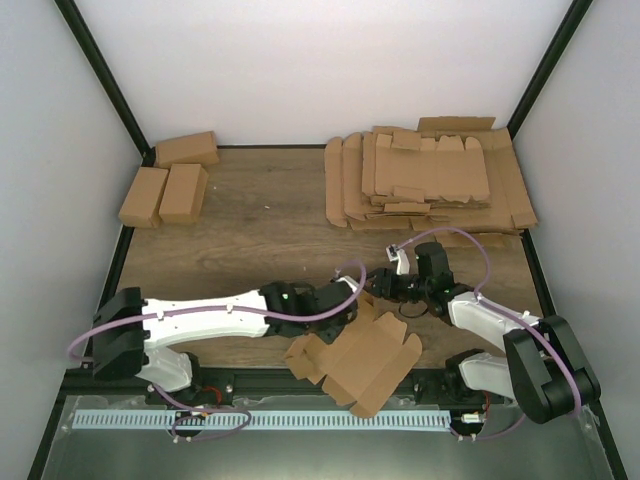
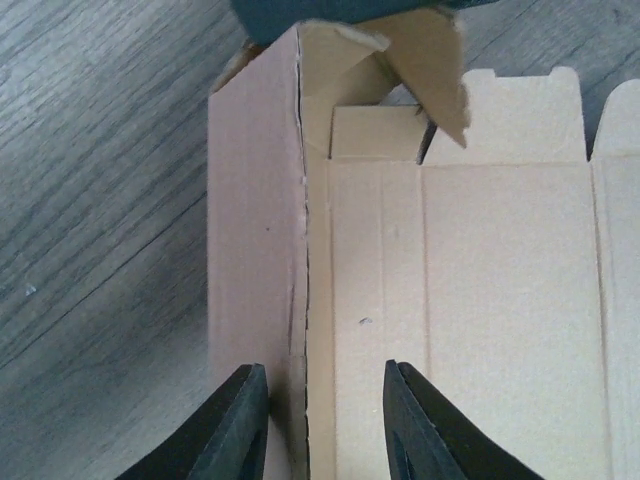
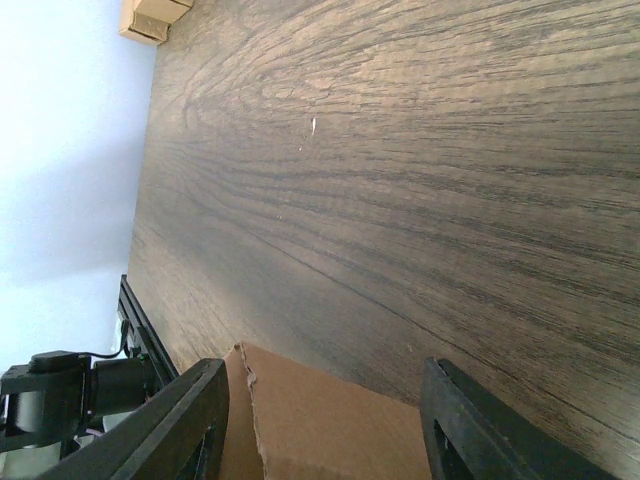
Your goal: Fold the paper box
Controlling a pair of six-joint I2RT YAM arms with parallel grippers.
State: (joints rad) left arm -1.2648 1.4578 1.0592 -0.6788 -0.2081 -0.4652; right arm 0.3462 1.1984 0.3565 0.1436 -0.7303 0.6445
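The paper box (image 1: 365, 365) lies at the near edge of the wooden worktop (image 1: 270, 220), just in front of the two arm bases and between them, a brown die-cut sheet that is mostly spread open with its flaps sticking out towards the camera. Seen from the left wrist, one long side panel of the paper box (image 2: 255, 230) stands upright along a crease while the rest lies flat to the right, and at the far end a small flap is bent inward over the corner. The left gripper (image 2: 325, 400) straddles the near end of that raised panel, its jaws apart with a visible gap on each side of the cardboard edge, so nothing is pinched. The right gripper (image 3: 322, 375) sits at the far end of the sheet, jaws apart with a piece of the paper box (image 3: 320, 425) filling the space from one finger to the other; I cannot tell whether they press on it. From above, the left gripper (image 1: 350, 303) and right gripper (image 1: 400, 288) meet close together over the sheet's far edge. Well apart, a stack of flat blanks (image 1: 430, 180) rests at the back right and three folded cartons (image 1: 165, 188) at the back left
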